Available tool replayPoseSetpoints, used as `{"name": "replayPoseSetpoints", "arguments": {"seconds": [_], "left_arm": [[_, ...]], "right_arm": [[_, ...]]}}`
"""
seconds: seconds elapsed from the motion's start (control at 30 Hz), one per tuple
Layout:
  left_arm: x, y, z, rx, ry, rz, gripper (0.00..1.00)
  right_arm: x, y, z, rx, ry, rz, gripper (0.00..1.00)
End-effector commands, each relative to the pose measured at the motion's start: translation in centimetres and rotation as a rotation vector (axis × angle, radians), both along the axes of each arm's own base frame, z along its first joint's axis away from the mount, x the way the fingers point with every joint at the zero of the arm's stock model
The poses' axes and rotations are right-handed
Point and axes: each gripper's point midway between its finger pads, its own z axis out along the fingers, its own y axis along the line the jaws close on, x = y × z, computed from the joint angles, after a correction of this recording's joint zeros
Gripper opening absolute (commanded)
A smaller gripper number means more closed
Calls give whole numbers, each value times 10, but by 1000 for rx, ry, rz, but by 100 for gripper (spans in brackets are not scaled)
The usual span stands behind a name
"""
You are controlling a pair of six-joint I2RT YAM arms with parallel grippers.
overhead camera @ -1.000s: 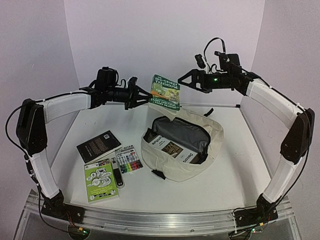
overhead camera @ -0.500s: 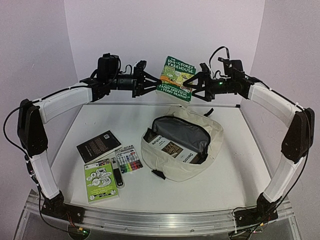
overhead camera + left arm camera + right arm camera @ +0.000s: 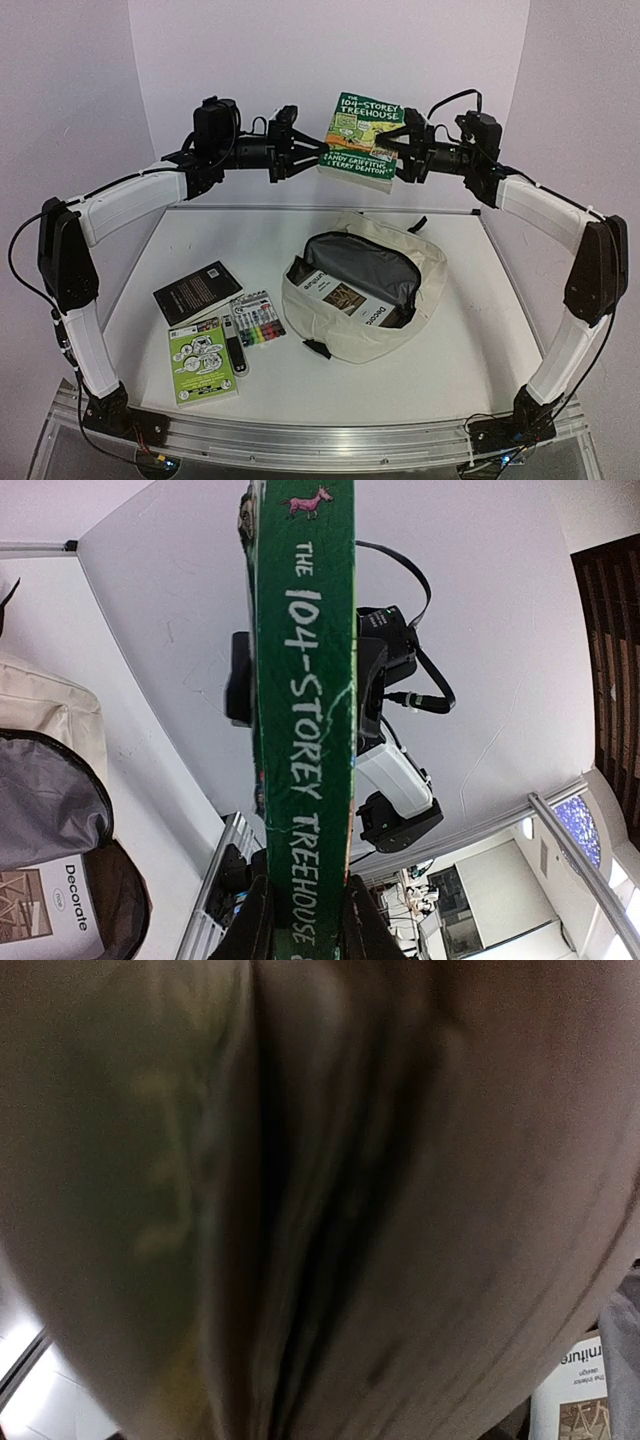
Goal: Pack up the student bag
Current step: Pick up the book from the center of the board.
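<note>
Upper centre: left gripper [image 3: 312, 158] clamps the Treehouse book [image 3: 362, 135] above the student bag [image 3: 340, 335] (unzipped) — right gripper [image 3: 398, 150] meets its other edge, grip impossible to tell.

The green book [image 3: 150, 1210] is a big blur in the right wrist view and hides the right pincer [image 3: 402, 152] there.
</note>
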Motion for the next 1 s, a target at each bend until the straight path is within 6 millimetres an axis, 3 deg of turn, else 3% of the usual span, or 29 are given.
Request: {"name": "replayPoseSetpoints", "arguments": {"seconds": [0.0,0.07,0.1,0.23,0.27,0.43,0.57,0.67,0.87,0.97], "left_arm": [[-9,8,42,-69,-149,42,7],[-9,10,36,-29,-157,57,29],[-10,10,33,-2,-155,55,45],[-22,12,14,71,-117,-3,95],[-25,12,10,75,-109,-24,99],[-43,4,8,74,-128,-109,100],[-54,-7,7,55,-142,-163,97],[-58,-15,7,20,-131,-195,85],[-67,-29,-1,-3,-103,-214,45],[-66,-31,-9,-3,-65,-198,36]], "right_arm": [[-37,-5,63,110,-130,80,35],[-40,-6,67,112,-156,80,16],[-43,-7,67,110,-167,82,11],[-54,-8,62,98,-163,111,2],[-58,-7,60,95,-160,126,1],[-84,-1,44,71,-145,207,0],[-91,4,30,59,-107,233,0],[-89,7,22,54,-95,224,0],[-67,12,-7,-10,-43,136,2],[-61,12,-8,-18,-44,106,6]]}}
